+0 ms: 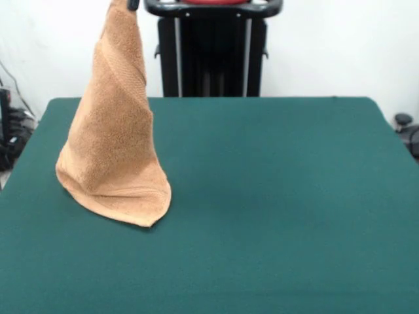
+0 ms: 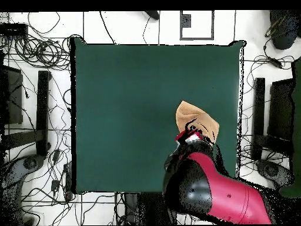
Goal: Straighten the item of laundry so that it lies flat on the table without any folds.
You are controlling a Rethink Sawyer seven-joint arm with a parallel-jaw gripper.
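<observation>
The light orange-tan towel (image 1: pixel 114 144) hangs in a tall cone from its top corner. Its lower hem, with the woven band, rests on the dark green table (image 1: pixel 275 183) at the left. My gripper (image 1: pixel 133 4) shows only as a dark tip at the top edge, shut on the towel's top corner. In the overhead view the towel (image 2: pixel 193 116) pokes out from under the gripper (image 2: pixel 191 135) and the red arm (image 2: pixel 211 185), near the table's (image 2: pixel 129 106) right side. Only part of the towel there is hidden by the arm.
The black pedestal (image 1: pixel 211 52) stands behind the table's far edge. Cables (image 2: pixel 35 53) and dark stands (image 2: pixel 42 112) lie on the floor around the table. The towel's hem sits close to the table's left edge in the front view.
</observation>
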